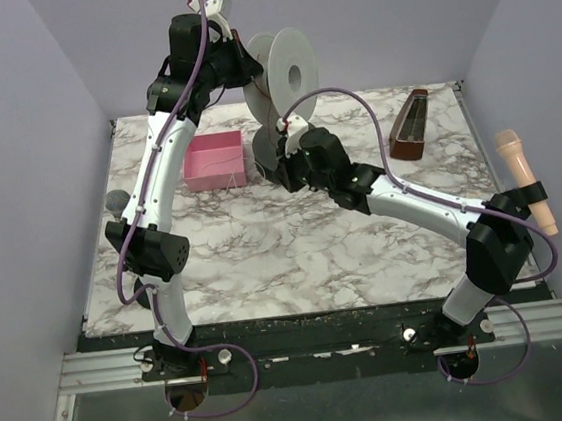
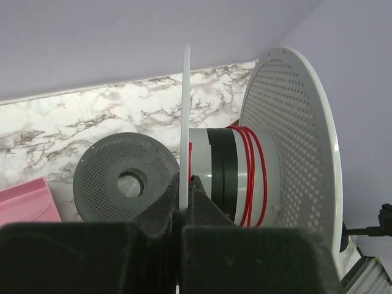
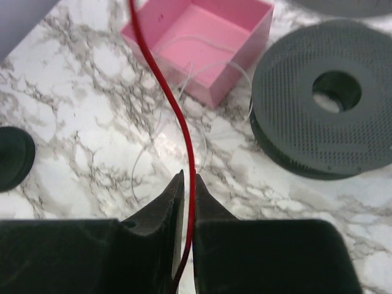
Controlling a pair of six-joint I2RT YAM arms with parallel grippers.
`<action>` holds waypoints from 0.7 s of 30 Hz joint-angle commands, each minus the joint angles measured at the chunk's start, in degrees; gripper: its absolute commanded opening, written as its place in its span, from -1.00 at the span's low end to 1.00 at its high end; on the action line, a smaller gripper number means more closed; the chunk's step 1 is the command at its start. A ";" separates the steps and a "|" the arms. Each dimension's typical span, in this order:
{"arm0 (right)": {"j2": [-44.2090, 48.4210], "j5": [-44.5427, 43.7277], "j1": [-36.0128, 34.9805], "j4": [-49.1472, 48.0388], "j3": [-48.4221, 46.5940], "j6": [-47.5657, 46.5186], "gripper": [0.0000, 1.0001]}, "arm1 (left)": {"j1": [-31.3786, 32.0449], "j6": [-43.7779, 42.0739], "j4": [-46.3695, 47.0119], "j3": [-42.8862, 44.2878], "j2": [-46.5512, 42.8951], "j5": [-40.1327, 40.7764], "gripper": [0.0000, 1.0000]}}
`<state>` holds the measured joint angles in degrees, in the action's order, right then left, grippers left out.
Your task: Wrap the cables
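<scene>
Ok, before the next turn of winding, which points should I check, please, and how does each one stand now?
1. The left gripper is clamped on the flange of the white spool: ok.
2. The red cable runs between the fingers of the right gripper: ok.
3. The right gripper holds the cable firmly: cannot tell, a thin gap shows beside it.
4. The turns on the hub lie side by side: ok.
5. The cable is free of snags up to the spool: cannot tell.

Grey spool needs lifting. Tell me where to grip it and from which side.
On the grey spool, pinch the upper flange's rim, one finger above, one in the gap between flanges. It lies flat, hole up, so probably come low from the side away from the pink box.
</scene>
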<state>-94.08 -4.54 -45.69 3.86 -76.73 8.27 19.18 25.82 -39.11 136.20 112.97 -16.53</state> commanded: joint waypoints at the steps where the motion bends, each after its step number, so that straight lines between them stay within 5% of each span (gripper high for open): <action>1: 4.43 9.35 2.71 -8.67 8.33 4.81 -0.68 | -0.81 -0.33 2.90 3.02 -2.84 -2.18 -1.00; 5: 8.03 13.23 4.99 -15.80 14.66 7.54 -0.99 | -0.81 -0.95 2.38 3.02 -3.19 -3.41 -1.00; 21: 6.73 39.15 17.39 -29.87 21.28 10.80 -0.99 | -1.16 -2.45 5.01 0.12 -5.12 -19.66 -1.00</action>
<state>-84.68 24.36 -29.43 -21.58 -54.13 18.65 18.33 23.20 -39.00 136.46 112.57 -26.74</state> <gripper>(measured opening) 0.008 0.032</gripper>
